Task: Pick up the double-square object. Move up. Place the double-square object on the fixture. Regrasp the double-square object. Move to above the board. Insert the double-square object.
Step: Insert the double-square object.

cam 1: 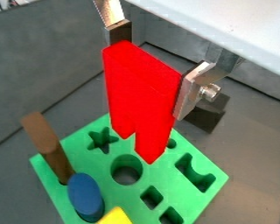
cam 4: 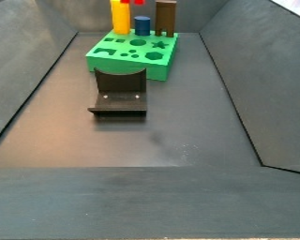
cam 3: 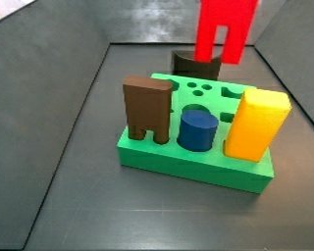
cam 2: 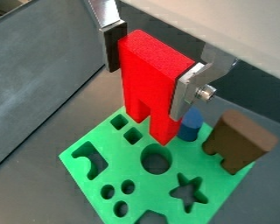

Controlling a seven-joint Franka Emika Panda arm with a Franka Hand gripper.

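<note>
My gripper (cam 1: 154, 52) is shut on the double-square object (cam 1: 140, 96), a bright red block with a notch in its lower end. Both wrist views show it between the silver fingers (cam 2: 199, 87), and the gripper (cam 2: 154, 66) holds it upright in the air above the green board (cam 1: 184, 197). In a side view the red block (cam 3: 226, 25) hangs at the top edge, above the far end of the board (cam 3: 186, 162); the gripper itself is out of that view. The dark fixture (cam 3: 195, 65) stands on the floor just behind the board and shows in another side view (cam 4: 119, 94).
A brown notched block (cam 3: 146, 110), a blue cylinder (cam 3: 195, 129) and a yellow block (cam 3: 258, 123) stand in the board's near row. Open cut-outs, round, square and star-shaped (cam 2: 187, 190), lie under the red block. Grey bin walls (cam 4: 27, 84) slope up all round.
</note>
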